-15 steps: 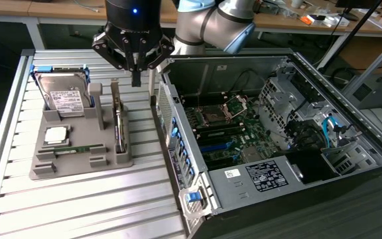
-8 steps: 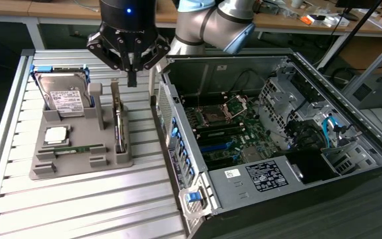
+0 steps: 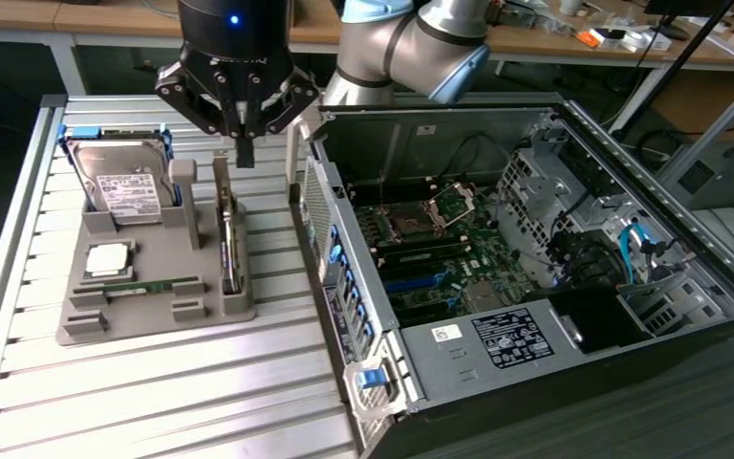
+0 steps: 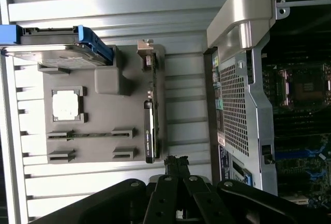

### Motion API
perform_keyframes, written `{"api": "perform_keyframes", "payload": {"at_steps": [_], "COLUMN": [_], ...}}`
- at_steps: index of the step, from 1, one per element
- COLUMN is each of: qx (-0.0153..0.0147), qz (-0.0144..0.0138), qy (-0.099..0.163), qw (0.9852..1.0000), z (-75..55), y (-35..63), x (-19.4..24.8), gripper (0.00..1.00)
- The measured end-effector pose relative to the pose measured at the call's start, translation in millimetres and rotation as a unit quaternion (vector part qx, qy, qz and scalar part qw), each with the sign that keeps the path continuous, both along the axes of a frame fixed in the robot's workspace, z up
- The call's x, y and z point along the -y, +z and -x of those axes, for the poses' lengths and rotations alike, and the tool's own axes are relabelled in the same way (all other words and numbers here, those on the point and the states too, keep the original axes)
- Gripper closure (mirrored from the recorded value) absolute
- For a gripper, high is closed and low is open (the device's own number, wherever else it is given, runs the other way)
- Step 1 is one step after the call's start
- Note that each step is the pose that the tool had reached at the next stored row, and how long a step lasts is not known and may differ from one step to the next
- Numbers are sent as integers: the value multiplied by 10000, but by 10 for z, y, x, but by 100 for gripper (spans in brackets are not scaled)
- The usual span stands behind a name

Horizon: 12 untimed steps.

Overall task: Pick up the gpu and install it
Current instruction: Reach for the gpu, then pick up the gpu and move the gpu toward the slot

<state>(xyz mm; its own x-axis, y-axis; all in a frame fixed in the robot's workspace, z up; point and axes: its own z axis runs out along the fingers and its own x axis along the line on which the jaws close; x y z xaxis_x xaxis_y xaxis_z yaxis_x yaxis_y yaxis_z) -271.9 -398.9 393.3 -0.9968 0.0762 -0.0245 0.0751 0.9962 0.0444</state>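
Observation:
The gpu is a thin dark card standing on edge in a slot along the grey holder, on the side nearest the computer case. Its silvery bracket is at one end of the gpu. My gripper hangs above the card's dark end, apart from it, with its fingers pressed together and nothing between them. From the wrist, the shut gripper lies just beyond the card's dark end.
The holder also carries a silver hard drive in a blue frame, a square processor and a green memory stick. The open computer case stands at the exterior view's right, its motherboard exposed. A slatted metal table lies underneath.

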Motion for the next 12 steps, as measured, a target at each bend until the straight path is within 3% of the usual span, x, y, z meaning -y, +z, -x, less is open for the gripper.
{"api": "perform_keyframes", "payload": {"at_steps": [12], "qx": [0], "qz": [0], "qy": [0], "qw": [10000], "z": [21], "y": [0], "x": [0], "gripper": [89]}}
